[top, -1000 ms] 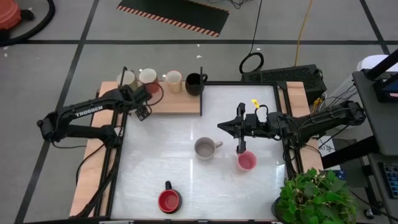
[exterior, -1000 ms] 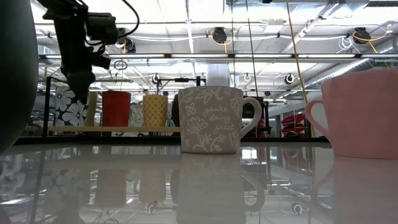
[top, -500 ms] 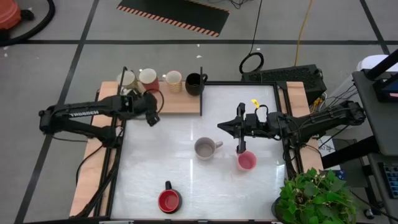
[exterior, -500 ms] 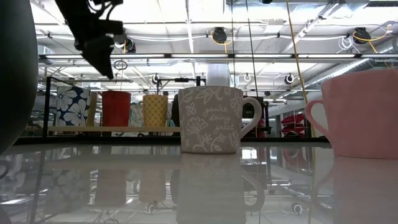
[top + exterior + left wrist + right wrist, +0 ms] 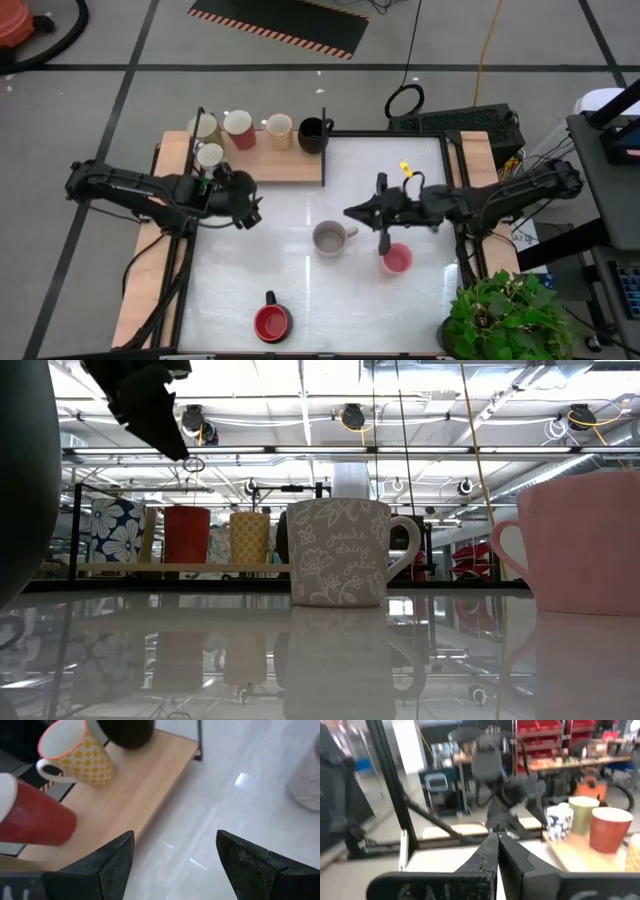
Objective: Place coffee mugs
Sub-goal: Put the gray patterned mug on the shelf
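Several mugs stand on the wooden shelf (image 5: 285, 165) at the far left: a floral one (image 5: 204, 127), a red one (image 5: 238, 125), a yellow dotted one (image 5: 278, 128), a black one (image 5: 314, 130) and a white-rimmed one (image 5: 210, 155). A grey mug (image 5: 328, 238), a pink mug (image 5: 396, 259) and a red mug (image 5: 272, 322) stand upright on the white table. My left gripper (image 5: 250, 205) is open and empty (image 5: 175, 840), above the table just near of the shelf. My right gripper (image 5: 348, 212) is shut and empty (image 5: 497, 840), above the table between the grey and pink mugs' far sides.
A black frame (image 5: 325, 150) rims the white table and stands along the shelf's right end. A potted plant (image 5: 500, 315) sits at the near right corner. The table's near left part between the shelf and the red mug is bare.
My left gripper has drawn back from over the shelf's mugs toward the table's near edge and a little right, out over the white table. The white-rimmed mug on the shelf's left part, covered by the arm before, now shows.
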`<state>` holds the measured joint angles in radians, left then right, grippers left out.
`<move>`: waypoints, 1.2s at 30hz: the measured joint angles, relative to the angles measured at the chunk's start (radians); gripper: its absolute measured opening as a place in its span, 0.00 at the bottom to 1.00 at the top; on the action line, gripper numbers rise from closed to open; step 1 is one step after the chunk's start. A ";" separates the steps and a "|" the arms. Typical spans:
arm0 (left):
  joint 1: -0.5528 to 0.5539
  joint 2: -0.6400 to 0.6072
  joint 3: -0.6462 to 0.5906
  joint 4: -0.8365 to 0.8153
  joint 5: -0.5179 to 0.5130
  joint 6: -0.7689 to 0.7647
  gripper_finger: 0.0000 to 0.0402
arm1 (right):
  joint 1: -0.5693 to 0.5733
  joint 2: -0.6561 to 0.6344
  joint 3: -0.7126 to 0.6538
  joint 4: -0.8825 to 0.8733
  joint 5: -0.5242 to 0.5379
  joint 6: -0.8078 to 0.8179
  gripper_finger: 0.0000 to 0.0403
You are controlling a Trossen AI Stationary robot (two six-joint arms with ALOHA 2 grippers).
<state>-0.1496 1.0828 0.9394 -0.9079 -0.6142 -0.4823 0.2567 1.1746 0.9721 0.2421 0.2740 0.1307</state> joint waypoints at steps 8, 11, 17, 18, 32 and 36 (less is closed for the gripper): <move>-0.114 0.010 0.000 0.001 -0.053 -0.142 0.71 | 0.054 0.233 0.285 -0.334 0.017 -0.003 0.01; -0.147 0.012 0.000 0.028 -0.061 -0.157 0.71 | 0.051 0.320 0.384 -0.514 -0.059 -0.004 0.01; -0.218 0.018 0.000 0.047 -0.060 -0.188 0.71 | 0.044 0.446 0.494 -0.729 -0.102 -0.012 0.02; -0.226 0.019 0.000 0.047 -0.060 -0.193 0.71 | 0.039 0.460 0.494 -0.743 -0.123 -0.020 0.03; -0.252 0.019 0.000 0.049 -0.059 -0.221 0.71 | -0.010 0.581 0.495 -0.826 -0.198 -0.094 0.35; -0.252 0.019 0.000 0.048 -0.062 -0.229 0.71 | -0.008 0.591 0.495 -0.822 -0.200 -0.123 0.39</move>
<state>-0.4012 1.1019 0.9394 -0.8596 -0.6762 -0.7114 0.2489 1.7661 1.4670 -0.5804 0.0738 0.0081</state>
